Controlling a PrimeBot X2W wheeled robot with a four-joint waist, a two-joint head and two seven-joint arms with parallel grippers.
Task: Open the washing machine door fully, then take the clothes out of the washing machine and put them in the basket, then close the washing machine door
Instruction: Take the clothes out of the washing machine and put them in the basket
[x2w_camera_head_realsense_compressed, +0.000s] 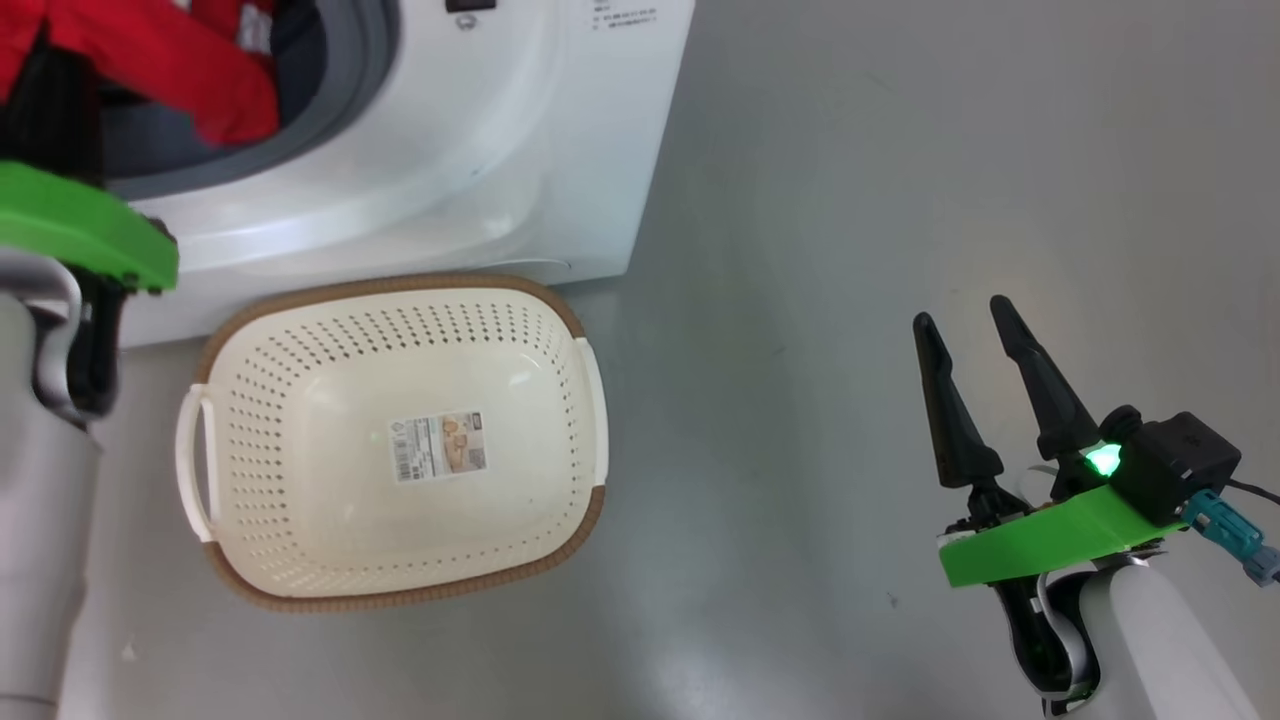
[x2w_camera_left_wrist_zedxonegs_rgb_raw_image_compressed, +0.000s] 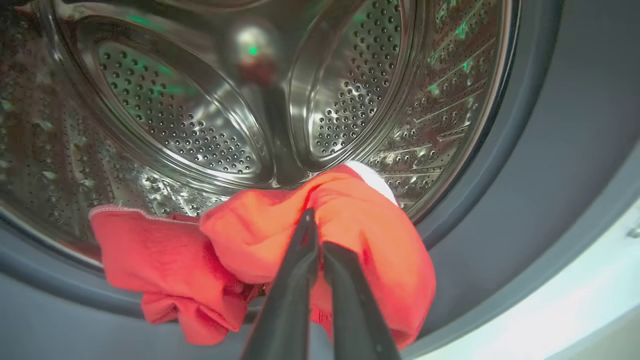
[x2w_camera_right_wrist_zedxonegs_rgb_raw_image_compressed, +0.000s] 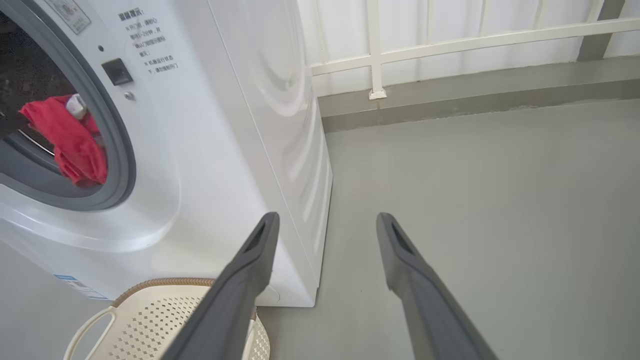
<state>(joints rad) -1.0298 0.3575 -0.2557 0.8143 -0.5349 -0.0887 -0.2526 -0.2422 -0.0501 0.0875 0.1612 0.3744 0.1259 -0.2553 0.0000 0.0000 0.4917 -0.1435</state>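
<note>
While pinching a fold of the clothes (x2w_camera_left_wrist_zedxonegs_rgb_raw_image_compressed: 240, 240) shut in the left gripper (x2w_camera_left_wrist_zedxonegs_rgb_raw_image_compressed: 318, 230), as seen from the left wrist, draw back slowly and straight rather than jerking. Note the red fabric bunched over the grey gasket (x2w_camera_left_wrist_zedxonegs_rgb_raw_image_compressed: 550, 125) at the lip of the steel drum (x2w_camera_left_wrist_zedxonegs_rgb_raw_image_compressed: 175, 115), one flap trailing off to the side. Lift clear of that lip first, to avoid snagging the flap or losing the thin pinch.

Turning to the head view, find the basket (x2w_camera_head_realsense_compressed: 390, 283) on the floor (x2w_camera_head_realsense_compressed: 850, 200), bare inside, tucked against the front bottom edge of the washing machine (x2w_camera_head_realsense_compressed: 450, 150) and just below the opening holding the clothes (x2w_camera_head_realsense_compressed: 170, 60). Carry the bundle down over the basket's middle before letting go. Find also the right gripper (x2w_camera_head_realsense_compressed: 960, 312) released, well apart over bare floor to the right.

From the right wrist, confirm the spread fingers (x2w_camera_right_wrist_zedxonegs_rgb_raw_image_compressed: 240, 280) grasping nothing, the clothes (x2w_camera_right_wrist_zedxonegs_rgb_raw_image_compressed: 70, 140) draped in the round opening, the basket (x2w_camera_right_wrist_zedxonegs_rgb_raw_image_compressed: 160, 283) rim near the machine's front corner. Could bring this arm in for a trailing end
</note>
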